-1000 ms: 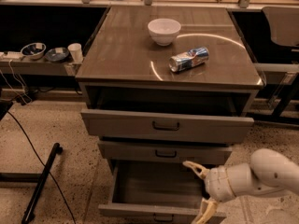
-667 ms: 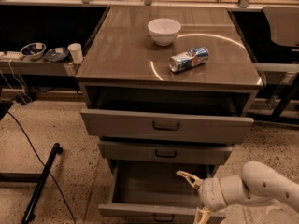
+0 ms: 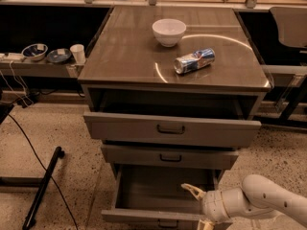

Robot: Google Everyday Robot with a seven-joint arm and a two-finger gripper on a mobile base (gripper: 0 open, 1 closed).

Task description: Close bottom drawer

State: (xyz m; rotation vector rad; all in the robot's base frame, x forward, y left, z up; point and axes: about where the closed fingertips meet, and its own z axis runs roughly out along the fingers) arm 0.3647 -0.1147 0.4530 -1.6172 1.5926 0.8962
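The bottom drawer (image 3: 144,217) is the lowest of three grey drawers and stands pulled far out, its inside empty. Its flat front runs along the frame's lower edge, with the dark pull handle just showing at the very bottom. My gripper (image 3: 197,206) is at the drawer's right front corner, on a white arm (image 3: 259,202) coming in from the lower right. One tan finger (image 3: 192,190) reaches over the drawer's inside; the other finger sits low at the drawer front, partly cut off by the frame edge. The fingers are spread apart and hold nothing.
The middle drawer (image 3: 170,156) is out a little and the top drawer (image 3: 170,128) further out. On the cabinet top are a white bowl (image 3: 169,31) and a lying can (image 3: 194,61). A black stand leg (image 3: 43,186) and cable lie on the floor at left.
My gripper and arm have moved down and to the left, closer to the bottom drawer's right front corner. The drawers have not visibly moved.
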